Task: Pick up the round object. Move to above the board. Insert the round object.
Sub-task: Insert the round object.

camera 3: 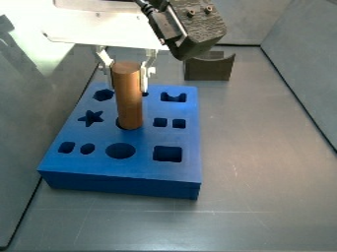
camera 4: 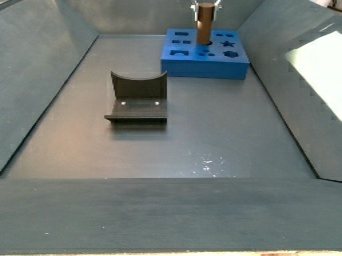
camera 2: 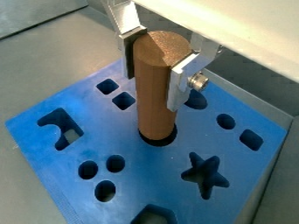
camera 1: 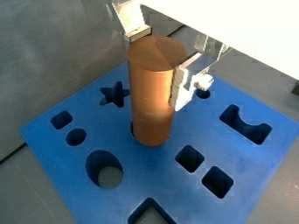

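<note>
The round object (camera 1: 155,87) fills both wrist views, an orange-brown peg standing upright with its foot over a round hole near the middle of the board (camera 1: 140,188). The gripper (camera 2: 156,54) is at the peg's top, a silver finger plate flat against each side of it, so the jaws are closed about as wide as the peg and appear to grip it; holding it high probably leaves the lower length free to slide down the hole. The foot is not in the hole yet, since the whole peg stands above the blue surface. In a side view the board (camera 3: 118,167) lies on the left of the grey floor with the peg (camera 3: 126,91) upright over it, and the dark fixture (camera 3: 208,65) stands behind it, farther right. The wrist views show the finger contact and the hole's dark edge on one side of the foot; only a side view shows the fixture (camera 4: 135,98) well apart from the board (camera 4: 207,62), nearer the camera.
</note>
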{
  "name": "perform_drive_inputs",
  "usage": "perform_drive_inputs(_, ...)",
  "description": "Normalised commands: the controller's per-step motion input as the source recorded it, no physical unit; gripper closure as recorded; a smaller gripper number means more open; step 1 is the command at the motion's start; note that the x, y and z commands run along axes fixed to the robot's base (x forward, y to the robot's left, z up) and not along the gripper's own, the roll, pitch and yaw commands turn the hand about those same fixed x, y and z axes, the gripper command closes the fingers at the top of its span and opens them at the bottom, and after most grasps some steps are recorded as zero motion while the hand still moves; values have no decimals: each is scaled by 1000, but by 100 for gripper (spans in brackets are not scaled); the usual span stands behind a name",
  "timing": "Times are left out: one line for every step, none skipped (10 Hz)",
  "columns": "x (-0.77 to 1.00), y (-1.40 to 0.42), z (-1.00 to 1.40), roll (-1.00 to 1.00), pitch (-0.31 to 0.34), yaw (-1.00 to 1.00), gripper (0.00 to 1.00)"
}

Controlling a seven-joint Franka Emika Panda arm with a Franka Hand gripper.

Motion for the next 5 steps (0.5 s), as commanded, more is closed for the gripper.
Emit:
perform_drive_inputs(-331, 0, -131, 97, -134, -11, 100)
perform_drive_inputs(-334, 0, -131, 74, -160, -23, 100)
perform_drive_inputs(-280, 0, -203, 40, -149, -6, 100)
perform_drive_inputs(-114, 0, -406, 40, -131, 0, 100)
perform_drive_inputs(0, 0, -551, 26, -143, 0, 100)
